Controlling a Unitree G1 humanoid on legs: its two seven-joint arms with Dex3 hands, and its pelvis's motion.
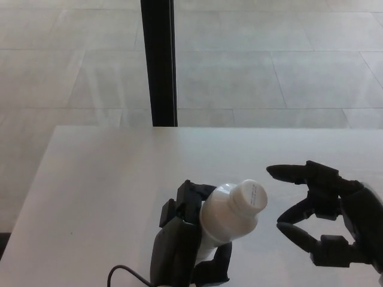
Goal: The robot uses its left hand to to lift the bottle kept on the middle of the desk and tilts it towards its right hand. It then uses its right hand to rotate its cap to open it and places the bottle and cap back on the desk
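At the picture's left the white desk (90, 191) lies bare, with a black post (158, 60) rising behind its far edge against the tiled floor (269, 54). Low in the middle, the left hand (185, 239) is wrapped around the body of the white bottle (224, 218), its fingers (191, 194) curled over the far side and its thumb closing from below, so the bottle is held up off the desk and tilted with its neck leaning toward the right. The cap (250, 195) sits on the neck, facing up and rightward, and looks fully seated. A thin black cable (128, 272) loops beside the wrist. To the right, the right hand (326, 212) hangs above the desk with its fingers half open and curved, holding nothing, its fingertips (275, 172) near the cap but apart from it. The lift and tilt look done; the step in hand seems to be the right hand's reach for the cap. Next, that hand likely needs to close its fingers around the cap's rim squarely, then twist while the left hand keeps the bottle firm.
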